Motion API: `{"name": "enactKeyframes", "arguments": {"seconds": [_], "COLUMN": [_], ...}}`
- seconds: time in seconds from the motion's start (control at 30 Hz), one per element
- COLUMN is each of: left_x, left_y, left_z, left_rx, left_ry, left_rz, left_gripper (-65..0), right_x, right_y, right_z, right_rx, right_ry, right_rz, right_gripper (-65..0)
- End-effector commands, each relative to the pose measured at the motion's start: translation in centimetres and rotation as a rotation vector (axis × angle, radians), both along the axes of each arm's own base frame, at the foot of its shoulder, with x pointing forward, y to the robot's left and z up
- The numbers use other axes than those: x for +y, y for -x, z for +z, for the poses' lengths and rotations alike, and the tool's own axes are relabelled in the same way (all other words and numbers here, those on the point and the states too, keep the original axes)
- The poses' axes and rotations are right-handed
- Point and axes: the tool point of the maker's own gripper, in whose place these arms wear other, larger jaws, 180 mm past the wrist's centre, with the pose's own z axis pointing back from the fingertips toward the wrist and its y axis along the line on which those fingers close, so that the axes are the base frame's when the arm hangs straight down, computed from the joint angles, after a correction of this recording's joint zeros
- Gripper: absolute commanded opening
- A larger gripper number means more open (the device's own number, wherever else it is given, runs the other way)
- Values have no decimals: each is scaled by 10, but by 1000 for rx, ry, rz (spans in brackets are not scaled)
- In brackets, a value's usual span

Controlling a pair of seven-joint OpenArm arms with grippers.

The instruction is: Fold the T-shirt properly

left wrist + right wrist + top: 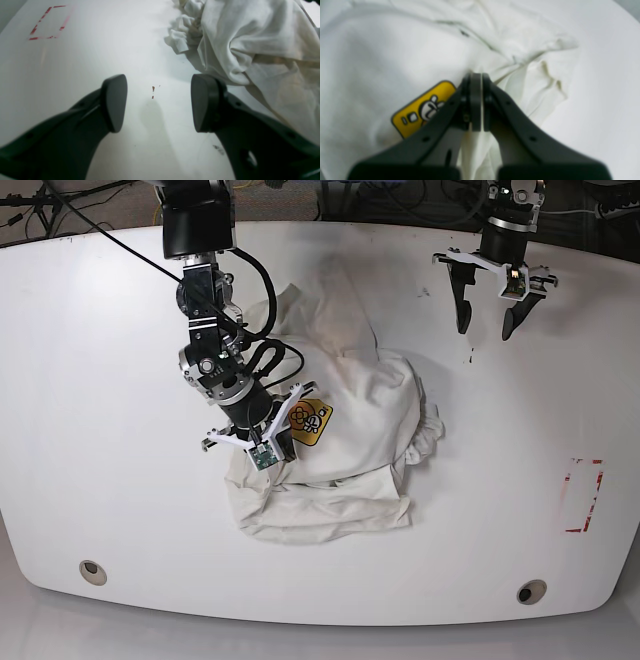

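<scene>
The off-white T-shirt point(345, 420) lies crumpled in the middle of the white table, its yellow badge point(311, 421) facing up. In the right wrist view the badge point(420, 110) shows just left of my right gripper point(476, 77), whose jaws are shut on a pinched fold of the T-shirt point(395, 50). In the base view that right gripper point(268, 448) sits at the shirt's left side. My left gripper point(483, 330) hangs open above the bare table, up and to the right of the cloth. Its wrist view shows the left gripper point(158, 102) with nothing between the fingers and the T-shirt point(250, 42) bunched to the right.
A red dashed rectangle point(583, 495) is marked on the table near its right edge, also seen as red marks point(47, 23) in the left wrist view. Two round holes point(92, 570) point(531, 591) sit near the table's front edge. Cables lie behind the table's far edge.
</scene>
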Motion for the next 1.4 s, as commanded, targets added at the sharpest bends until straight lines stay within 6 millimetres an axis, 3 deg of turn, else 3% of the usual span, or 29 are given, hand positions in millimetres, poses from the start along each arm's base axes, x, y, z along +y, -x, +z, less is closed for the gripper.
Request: {"name": "enactKeyframes", "arguments": {"seconds": [0.0,0.1,0.17,0.4,0.43,0.5,1.2,1.27,1.37], "left_x": [-1,-1,0,-1,6,10,12,12,12], "left_y": [-3,-3,-4,-6,1,0,0,0,0], "left_z": [11,11,11,11,-6,-6,-8,-8,-8], "left_rx": [-41,-42,-46,-47,25,31,51,51,51], "left_ry": [-1,0,2,5,-26,-45,-85,-85,-83], "left_rz": [-5,-5,-2,-3,2,2,-11,-11,-10], "left_gripper": [-271,-272,-273,-273,-267,-267,-267,-267,-267], "right_x": [-1,-1,-6,-9,-23,-30,-37,-36,-36], "right_y": [-10,-10,-11,-12,8,13,13,12,13], "right_z": [28,35,52,68,23,14,17,18,18], "right_rx": [-81,-97,-129,-158,-28,10,15,14,16], "right_ry": [-22,-22,-5,9,60,79,88,82,79], "right_rz": [-7,-6,-16,-20,-51,-62,-77,-80,-81], "right_gripper": [-650,-650,-650,-650,-642,-642,-636,-617,-495]}}
